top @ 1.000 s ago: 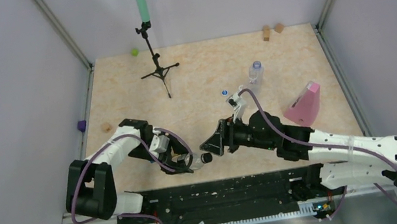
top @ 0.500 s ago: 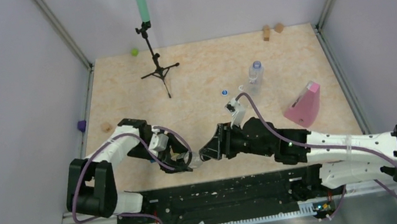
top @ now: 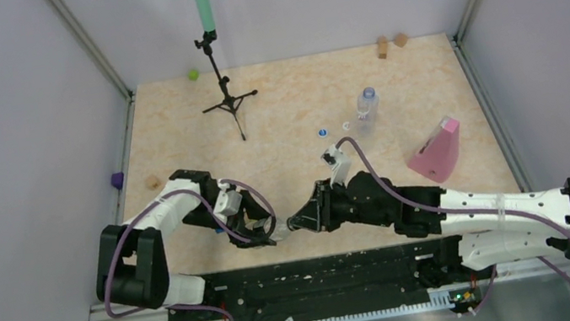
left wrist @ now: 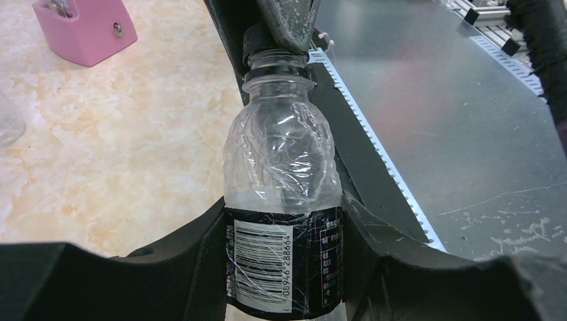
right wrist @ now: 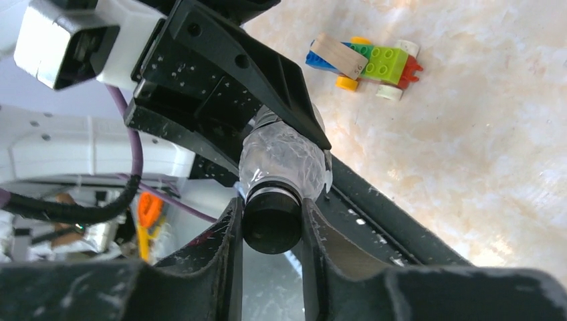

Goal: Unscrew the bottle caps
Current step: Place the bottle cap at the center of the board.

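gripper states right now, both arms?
Left gripper: closed, holding the bottle by its labelled body.
Right gripper: closed on that bottle's black cap.

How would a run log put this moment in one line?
left gripper: shut on bottle | right gripper: shut on cap | cap: on bottle

Bottle (left wrist: pixel 284 174) in our left gripper (top: pixel 261 230), its cap (right wrist: pixel 271 224) in our right gripper (top: pixel 298 222), at the table's (top: pixel 275 119) front.
Behind, rightward: second bottle (top: pixel 366 107), loose caps (top: pixel 322 132) just left of it, wedge (top: pixel 436 151) right.
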Action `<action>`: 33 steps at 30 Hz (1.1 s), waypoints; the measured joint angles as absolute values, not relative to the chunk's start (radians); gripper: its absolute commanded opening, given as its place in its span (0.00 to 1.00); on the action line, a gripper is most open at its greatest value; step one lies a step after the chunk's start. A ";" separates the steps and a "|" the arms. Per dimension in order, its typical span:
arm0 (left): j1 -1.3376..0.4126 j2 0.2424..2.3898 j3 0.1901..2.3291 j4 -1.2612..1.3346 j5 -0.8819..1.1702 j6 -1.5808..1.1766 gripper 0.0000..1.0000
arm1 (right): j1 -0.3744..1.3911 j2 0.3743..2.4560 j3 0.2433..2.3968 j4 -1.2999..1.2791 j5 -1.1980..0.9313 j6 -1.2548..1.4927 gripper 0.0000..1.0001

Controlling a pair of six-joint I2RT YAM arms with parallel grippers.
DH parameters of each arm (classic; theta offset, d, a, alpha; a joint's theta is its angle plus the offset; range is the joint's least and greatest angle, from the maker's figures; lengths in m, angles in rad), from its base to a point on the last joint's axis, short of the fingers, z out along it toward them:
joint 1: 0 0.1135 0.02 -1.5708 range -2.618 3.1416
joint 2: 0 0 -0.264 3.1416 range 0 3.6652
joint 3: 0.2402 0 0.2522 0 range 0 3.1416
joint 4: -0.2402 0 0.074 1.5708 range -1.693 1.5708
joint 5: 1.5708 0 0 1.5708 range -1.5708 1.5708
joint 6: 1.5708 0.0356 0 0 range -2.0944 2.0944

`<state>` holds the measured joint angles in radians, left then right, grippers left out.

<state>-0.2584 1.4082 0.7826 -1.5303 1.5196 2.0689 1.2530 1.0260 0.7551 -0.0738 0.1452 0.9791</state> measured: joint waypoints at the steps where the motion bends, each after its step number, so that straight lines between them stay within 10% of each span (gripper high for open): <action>1: -0.258 1.410 0.783 -1.531 1.519 2.069 0.01 | 1.253 1.026 0.755 -0.074 0.142 0.963 0.12; 22: -0.255 1.412 0.783 -1.532 1.517 2.071 0.01 | 1.117 0.936 0.733 -0.102 0.111 0.093 0.00; 33: -0.255 1.402 0.783 -1.533 1.523 2.071 0.01 | 0.846 1.604 1.150 -0.295 0.202 0.300 0.00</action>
